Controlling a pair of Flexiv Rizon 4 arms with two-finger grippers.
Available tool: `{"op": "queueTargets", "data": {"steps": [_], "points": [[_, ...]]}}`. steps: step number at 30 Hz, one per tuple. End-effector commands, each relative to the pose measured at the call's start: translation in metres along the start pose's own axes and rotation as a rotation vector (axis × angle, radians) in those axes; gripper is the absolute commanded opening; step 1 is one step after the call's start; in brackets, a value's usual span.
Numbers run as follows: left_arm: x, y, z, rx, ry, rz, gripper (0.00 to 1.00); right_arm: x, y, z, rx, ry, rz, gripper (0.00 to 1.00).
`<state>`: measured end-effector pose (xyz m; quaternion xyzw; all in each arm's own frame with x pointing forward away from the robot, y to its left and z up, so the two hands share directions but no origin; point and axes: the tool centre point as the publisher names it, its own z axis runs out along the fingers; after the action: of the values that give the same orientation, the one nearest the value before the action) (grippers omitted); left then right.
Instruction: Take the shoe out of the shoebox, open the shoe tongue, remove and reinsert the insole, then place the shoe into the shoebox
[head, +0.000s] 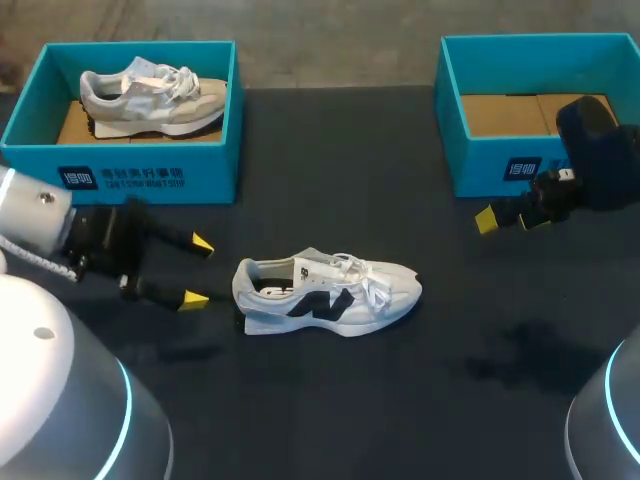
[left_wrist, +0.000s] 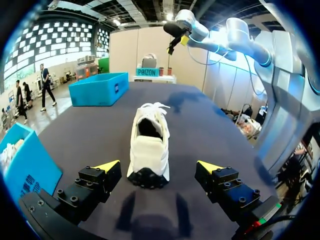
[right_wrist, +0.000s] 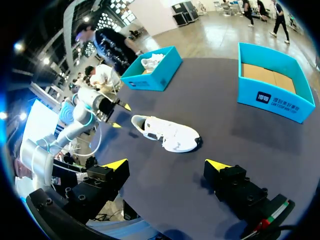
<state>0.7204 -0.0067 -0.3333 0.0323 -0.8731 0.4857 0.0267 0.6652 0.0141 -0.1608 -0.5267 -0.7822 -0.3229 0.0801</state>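
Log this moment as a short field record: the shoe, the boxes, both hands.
loose shoe: white shoe, upright on its sole, outside both boxes, heel toward the left hand
left hand: open, just behind the heel, not touching it
right hand: open, raised near the right shoebox, holding nothing
left shoebox: holds a grey shoe
right shoebox: no shoe seen inside; one corner hidden by the right arm
task stage: shoe is out of the box; insole state cannot be told
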Motion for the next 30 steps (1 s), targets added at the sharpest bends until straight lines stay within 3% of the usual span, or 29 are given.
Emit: {"op": "queueTargets", "data": {"steps": [1, 19, 30], "points": [[-0.007, 0.012, 0.012, 0.038, 0.009, 0.003, 1.0, 0.0, 0.0, 0.002, 0.001, -0.001, 0.001, 1.0], [-0.02, 0.065, 0.025, 0.034, 0.013, -0.005, 1.0, 0.0, 0.0, 0.002, 0.001, -0.001, 0.001, 1.0], [-0.024, 0.071, 0.025, 0.028, 0.012, 0.041, 1.0, 0.0, 0.0, 0.002, 0.001, -0.001, 0.001, 1.0]]}}
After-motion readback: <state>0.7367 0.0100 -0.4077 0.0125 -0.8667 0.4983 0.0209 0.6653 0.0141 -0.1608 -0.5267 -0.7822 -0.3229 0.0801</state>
